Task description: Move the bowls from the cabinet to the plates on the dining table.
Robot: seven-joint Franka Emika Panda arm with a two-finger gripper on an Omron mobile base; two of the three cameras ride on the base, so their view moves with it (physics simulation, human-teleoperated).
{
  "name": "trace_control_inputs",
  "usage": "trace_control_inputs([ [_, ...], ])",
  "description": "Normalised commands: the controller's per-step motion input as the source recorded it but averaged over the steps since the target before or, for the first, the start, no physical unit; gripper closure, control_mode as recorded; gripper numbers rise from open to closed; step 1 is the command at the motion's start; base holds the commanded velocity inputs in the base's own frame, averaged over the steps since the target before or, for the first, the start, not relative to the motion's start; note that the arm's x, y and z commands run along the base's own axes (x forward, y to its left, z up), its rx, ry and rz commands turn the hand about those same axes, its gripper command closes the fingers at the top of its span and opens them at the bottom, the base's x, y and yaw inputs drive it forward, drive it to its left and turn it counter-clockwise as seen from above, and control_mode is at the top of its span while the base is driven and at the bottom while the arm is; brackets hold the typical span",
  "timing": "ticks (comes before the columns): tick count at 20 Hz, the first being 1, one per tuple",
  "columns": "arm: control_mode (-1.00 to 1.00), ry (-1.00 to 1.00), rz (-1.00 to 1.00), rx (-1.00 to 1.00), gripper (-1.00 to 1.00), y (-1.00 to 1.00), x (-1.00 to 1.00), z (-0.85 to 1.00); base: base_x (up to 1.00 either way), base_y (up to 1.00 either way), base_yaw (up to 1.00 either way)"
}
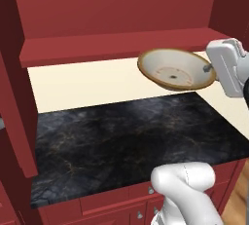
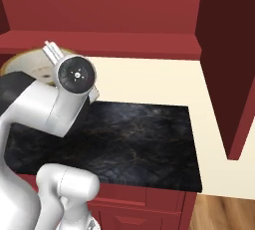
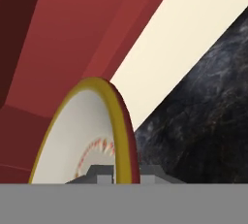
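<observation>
Tool: the tool (image 3: 127,175) is clamped narrow on the rim of the bowl (image 1: 176,69); in the hand view one finger sits on each side of the gold edge.
Bowl: the shallow, cream-white one with a tan-gold rim and a ring of small red marks inside. It hangs in the air, tilted so its inside faces the left base camera, at about 1 o'clock in that view.
Bowl, other side: in the right base view the bowl (image 2: 27,64) shows at 10 o'clock, partly hidden behind the arm's wrist.
Below the bowl: the black marble tabletop (image 1: 131,141) with faint gold veins, well apart from the bowl.
Behind the bowl: a cream wall (image 1: 87,85) and, above it, the dark red cabinet (image 1: 112,5) with its shelf (image 1: 107,46).
</observation>
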Motion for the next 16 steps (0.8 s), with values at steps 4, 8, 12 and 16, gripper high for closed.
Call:
trace_control_inputs([
  [4, -1.0, 0.04, 0.0, 0.0, 1.0, 0.0, -0.3, -0.34, 0.0, 0.0, 0.0],
  [8, -1.0, 0.0, 0.0, 0.0, 1.0, 0.0, -0.04, 0.0, 0.0, 0.0, 0.0],
  [12, -1.0, 0.0, 0.0, 0.0, 1.0, 0.0, 0.0, 0.0, 0.0, 0.0, 0.0],
  [16, -1.0, 0.0, 0.0, 0.0, 1.0, 0.0, 0.0, 0.0, 0.0, 0.0, 0.0],
])
